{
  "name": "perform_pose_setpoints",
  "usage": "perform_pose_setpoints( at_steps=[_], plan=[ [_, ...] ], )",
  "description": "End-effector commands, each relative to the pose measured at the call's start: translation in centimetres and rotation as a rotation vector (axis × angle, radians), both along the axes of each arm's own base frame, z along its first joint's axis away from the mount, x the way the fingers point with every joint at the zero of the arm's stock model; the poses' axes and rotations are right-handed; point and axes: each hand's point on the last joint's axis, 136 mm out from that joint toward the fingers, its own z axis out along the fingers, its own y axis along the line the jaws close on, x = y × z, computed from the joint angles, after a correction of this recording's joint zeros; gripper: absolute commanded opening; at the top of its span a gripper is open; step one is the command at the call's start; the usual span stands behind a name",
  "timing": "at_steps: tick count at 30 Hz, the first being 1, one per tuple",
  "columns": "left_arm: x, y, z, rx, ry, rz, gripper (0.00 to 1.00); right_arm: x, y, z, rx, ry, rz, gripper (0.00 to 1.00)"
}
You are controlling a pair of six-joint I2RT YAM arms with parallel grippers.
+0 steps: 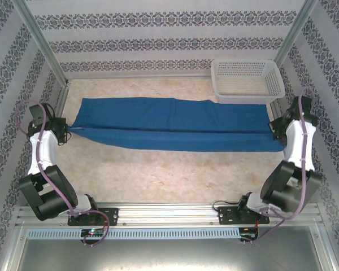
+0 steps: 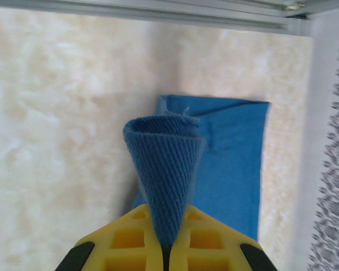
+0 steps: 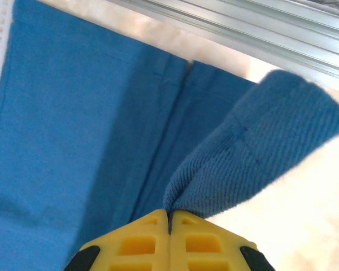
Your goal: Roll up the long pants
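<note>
the long pants (image 1: 175,124) looked soft and floppy, best held at their ends, where left gripper (image 1: 68,129) and right gripper (image 1: 276,131) each pinched cloth.

Pinched fold of long pants (image 3: 260,147) blurred; legs cropped.

Showing beige marbled tabletop (image 1: 175,175) under soft, even light | enclosing tabletop's far, left and right sides with striped floral wallpaper walls (image 1: 169,39) | standing aluminium posts (image 1: 42,48) at tabletop's far corners | running slotted aluminium rail (image 1: 169,213) along tabletop's near edge | extending grey metal sheet (image 1: 169,254) beyond that near edge
</note>
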Motion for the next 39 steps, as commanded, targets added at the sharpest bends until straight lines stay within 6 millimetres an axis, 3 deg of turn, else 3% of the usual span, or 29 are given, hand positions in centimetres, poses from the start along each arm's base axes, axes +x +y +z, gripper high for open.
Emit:
perform_pose_setpoints(
  at_steps=[1, 4, 10, 21, 24, 28, 32, 35, 39],
  plan=[
    [1.4, 1.8, 3.6, 0.104, -0.04, -0.011, 0.0, 3.7, -2.3, 2.0, -0.08, -0.073, 0.027, 0.0],
    [2.9, 2.2, 5.2, 0.109, -0.088, -0.01, 0.0, 6.0, -3.4, 1.8, -0.077, -0.066, 0.044, 0.0],
    [6.1, 2.5, 4.5, 0.076, -0.091, -0.018, 0.0, 10.2, -4.5, 1.0, -0.07, -0.058, 0.079, 0.0],
    [12.5, 3.8, -0.5, 0.081, 0.015, -0.028, 0.0, 17.9, -5.5, 2.3, -0.138, -0.067, 0.168, 0.0],
    [14.1, 3.8, -1.5, 0.087, 0.034, -0.038, 0.0, 19.7, -5.5, 1.8, -0.144, -0.053, 0.189, 0.0],
    [16.0, 3.6, -2.5, 0.086, 0.05, -0.055, 0.0, 21.2, -5.5, 0.2, -0.165, -0.021, 0.21, 0.0],
    [17.1, 3.6, -3.1, 0.08, 0.052, -0.064, 0.0, 21.6, -5.3, -1.4, -0.162, 0.011, 0.22, 0.0],
    [17.1, 3.6, -3.3, 0.079, 0.071, -0.073, 0.0, 20.9, -5.2, -2.2, -0.16, 0.052, 0.222, 0.0],
    [16.1, 3.5, -3.1, 0.087, 0.101, -0.073, 0.0, 20.2, -5.4, -1.5, -0.183, 0.067, 0.234, 0.0]
  ],
)
